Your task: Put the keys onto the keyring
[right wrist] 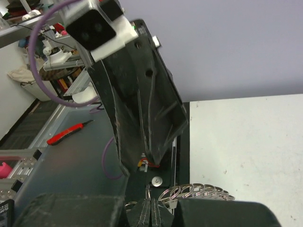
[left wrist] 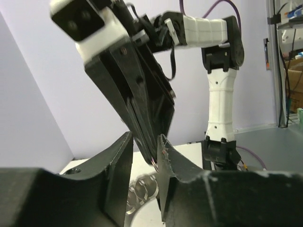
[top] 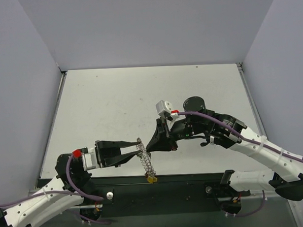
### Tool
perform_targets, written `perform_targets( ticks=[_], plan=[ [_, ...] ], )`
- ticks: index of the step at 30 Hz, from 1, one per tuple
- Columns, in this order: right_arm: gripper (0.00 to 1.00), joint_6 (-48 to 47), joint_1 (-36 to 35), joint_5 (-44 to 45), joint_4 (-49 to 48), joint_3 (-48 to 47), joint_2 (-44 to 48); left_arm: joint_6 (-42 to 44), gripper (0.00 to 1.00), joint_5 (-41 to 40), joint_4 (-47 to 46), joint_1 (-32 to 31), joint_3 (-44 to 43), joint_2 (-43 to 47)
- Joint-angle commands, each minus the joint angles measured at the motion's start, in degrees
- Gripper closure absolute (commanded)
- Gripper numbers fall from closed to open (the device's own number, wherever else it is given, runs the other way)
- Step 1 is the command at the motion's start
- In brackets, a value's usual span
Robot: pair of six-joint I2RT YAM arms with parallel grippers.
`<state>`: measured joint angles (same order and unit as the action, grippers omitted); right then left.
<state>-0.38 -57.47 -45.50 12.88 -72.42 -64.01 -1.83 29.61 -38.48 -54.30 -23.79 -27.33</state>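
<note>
Standing on edge between the two arms, the silvery coil-textured wire keyring [top: 146,159] reads from above like a short spring. Its long axis runs from the near side to the far side with a slight slant. At the ring's near end hang small yellow-headed keys [top: 152,179], apparently already threaded on.

The black two-finger left gripper [top: 138,154] reaches the ring from its left, crossing that axis almost squarely. Its fingers [left wrist: 120,165] are either side of the coils, and I take it to be letting go of the ring.

The black right gripper [top: 151,148] comes at the ring from its right and far side. Its tip is just beside the coils and sits beyond the left fingertips. Its own fingers [right wrist: 158,215] are pressed tight together with a thin metal sliver [right wrist: 147,191] poking out. I cannot tell whether that sliver is a key blade or part of the wire.

The left arm looks like the working one. To my eye the next move depends on bringing its fingers clear of the coils, because they crowd both sides of the ring.
</note>
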Motion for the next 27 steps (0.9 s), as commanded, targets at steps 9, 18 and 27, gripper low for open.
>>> perform_targets(
  ticks=[9, 18, 27],
  plan=[
    [1.00, -5.8, -0.5, 1.1, 6.7, -7.2, -1.6, 1.3, 0.56, -6.7, 32.7, -0.2, -22.9, -3.2],
    [1.00, -10.8, -0.4, 3.7, 15.2, -11.4, -3.8, 0.5, 0.27, -5.6, 69.2, -0.2, -48.2, -20.6],
    [1.00, -13.7, -0.4, 7.0, 20.3, -14.9, -5.8, -0.1, 0.25, -0.3, 82.1, -0.1, -57.6, -27.2]
  ],
)
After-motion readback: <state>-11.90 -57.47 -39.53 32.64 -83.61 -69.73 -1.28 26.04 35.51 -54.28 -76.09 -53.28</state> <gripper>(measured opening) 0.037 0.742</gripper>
